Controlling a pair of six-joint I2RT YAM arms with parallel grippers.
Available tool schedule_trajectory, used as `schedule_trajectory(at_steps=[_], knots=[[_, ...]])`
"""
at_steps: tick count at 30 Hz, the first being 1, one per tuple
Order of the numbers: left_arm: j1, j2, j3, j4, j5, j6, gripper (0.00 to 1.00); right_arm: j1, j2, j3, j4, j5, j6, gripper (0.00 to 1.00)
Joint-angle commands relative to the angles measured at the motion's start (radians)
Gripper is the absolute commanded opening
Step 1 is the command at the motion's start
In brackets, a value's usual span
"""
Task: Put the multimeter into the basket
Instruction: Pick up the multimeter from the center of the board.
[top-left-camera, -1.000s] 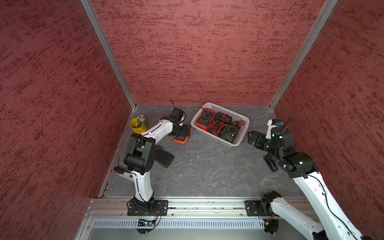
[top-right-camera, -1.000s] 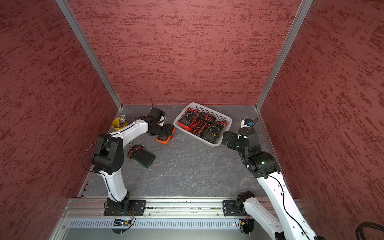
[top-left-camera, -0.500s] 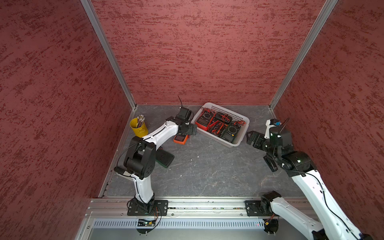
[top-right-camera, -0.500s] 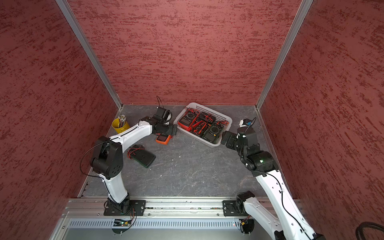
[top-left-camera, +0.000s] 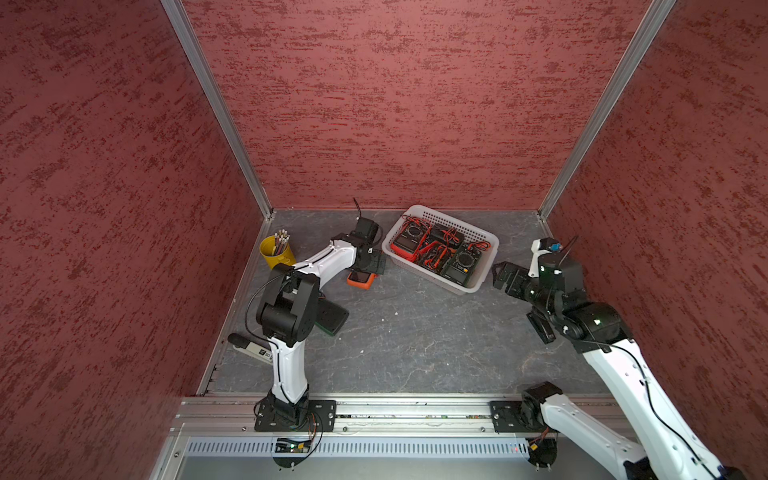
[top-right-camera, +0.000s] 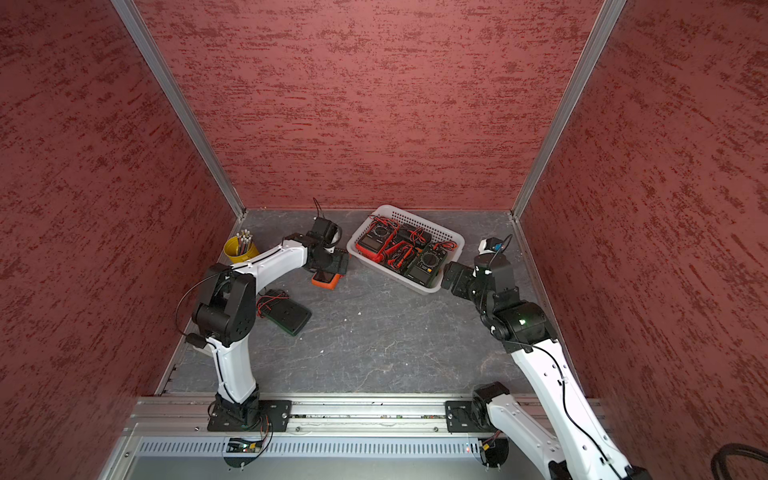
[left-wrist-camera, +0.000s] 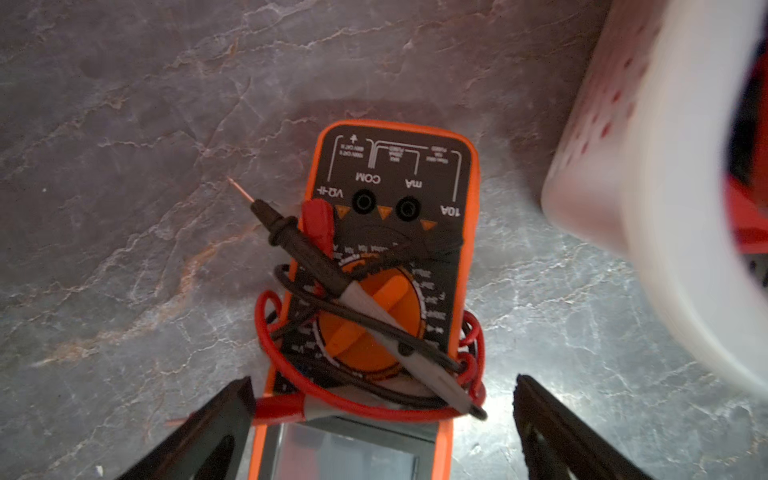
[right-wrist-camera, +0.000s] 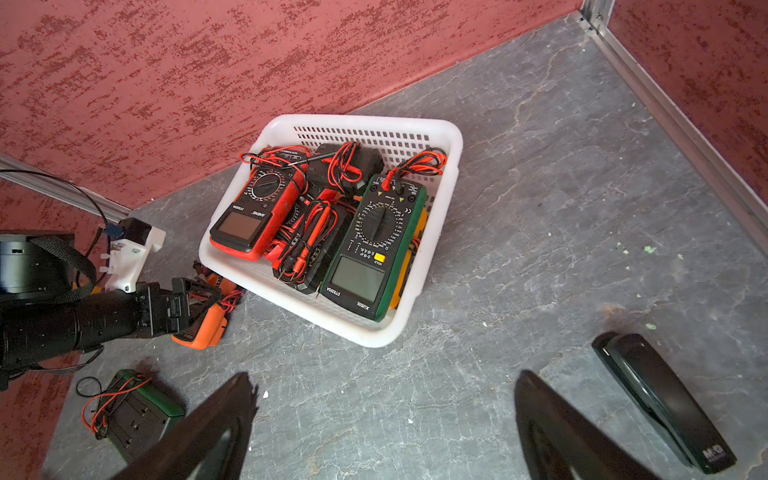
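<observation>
An orange multimeter (top-left-camera: 360, 279) (top-right-camera: 325, 280) (left-wrist-camera: 386, 257) lies face up on the grey floor, with red and black leads coiled on its dial. It sits just left of the white basket (top-left-camera: 494, 241) (top-right-camera: 459, 239) (left-wrist-camera: 665, 166) (right-wrist-camera: 455, 137). My left gripper (top-left-camera: 372, 264) (top-right-camera: 338, 264) (left-wrist-camera: 382, 382) hangs open over its display end, one finger on each side. The basket holds a red, a green and other dark multimeters. My right gripper (top-left-camera: 500, 276) (top-right-camera: 451, 278) (right-wrist-camera: 384, 382) is open and empty over bare floor to the right of the basket.
A green multimeter (top-left-camera: 332, 318) (top-right-camera: 289, 316) (right-wrist-camera: 141, 415) with red leads lies near the left arm's elbow. A yellow cup of pencils (top-left-camera: 275, 251) stands at the back left. A black stapler (top-left-camera: 540, 328) (right-wrist-camera: 665, 399) lies under the right arm. Red walls enclose three sides.
My left gripper has barely moved and stays over the orange multimeter, still open. The right arm has barely shifted.
</observation>
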Motion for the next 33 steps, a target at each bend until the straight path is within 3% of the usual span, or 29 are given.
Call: schedule_trajectory(at_steps=[1,16,24,29,33], knots=[[0.012,0.025,0.037,-0.019,0.016,0.054,1.0,0.0,-0.009,0.002,0.023,-0.007,0.015,0.99],[0.028,0.117,0.11,-0.076,0.083,0.104,1.0,0.0,-0.031,-0.009,0.014,0.007,0.027,0.99],[0.038,0.19,0.147,-0.118,0.045,0.104,1.0,-0.001,-0.029,-0.011,0.015,0.005,0.029,0.99],[0.044,0.22,0.149,-0.142,-0.058,0.088,1.0,0.0,-0.031,-0.015,0.016,0.005,0.03,0.99],[0.047,0.208,0.124,-0.126,-0.075,0.081,0.87,-0.001,-0.03,-0.02,0.022,0.007,0.031,0.99]])
